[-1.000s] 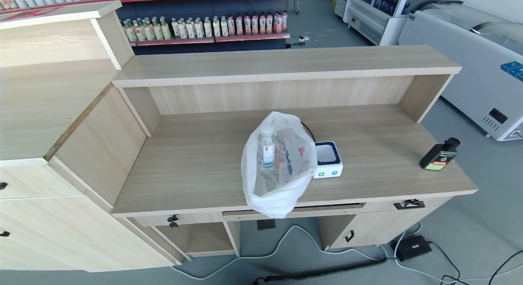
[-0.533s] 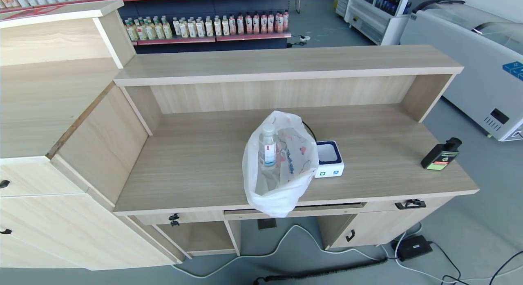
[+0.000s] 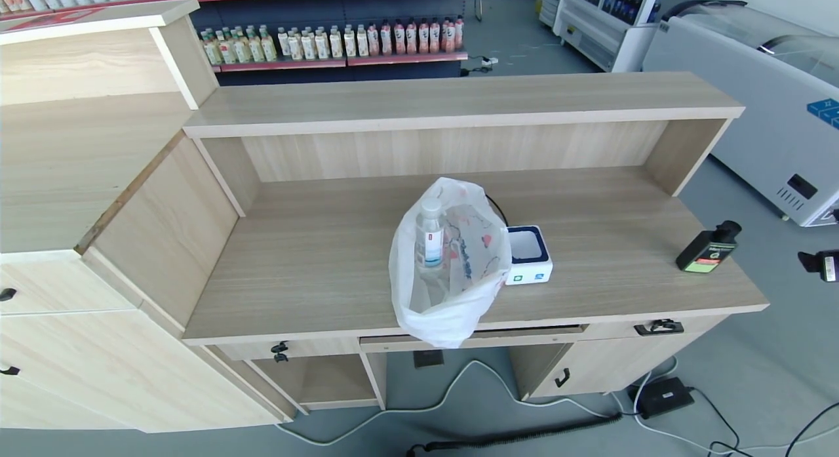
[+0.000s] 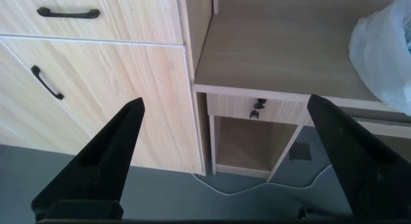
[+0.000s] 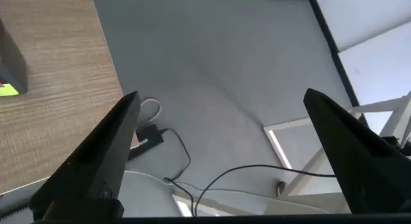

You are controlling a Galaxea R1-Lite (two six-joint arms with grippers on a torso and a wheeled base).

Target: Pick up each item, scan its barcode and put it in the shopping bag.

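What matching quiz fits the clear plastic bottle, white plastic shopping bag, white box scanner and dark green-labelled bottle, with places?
1. clear plastic bottle
2. white plastic shopping bag
3. white box scanner
4. dark green-labelled bottle

A. right end of the wooden counter
B. inside the bag
C. hanging over the counter's front edge
D. just right of the bag

Pairs: 1-B, 2-C, 3-D, 4-A

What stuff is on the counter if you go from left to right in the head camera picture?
shopping bag → white scanner box → black bottle
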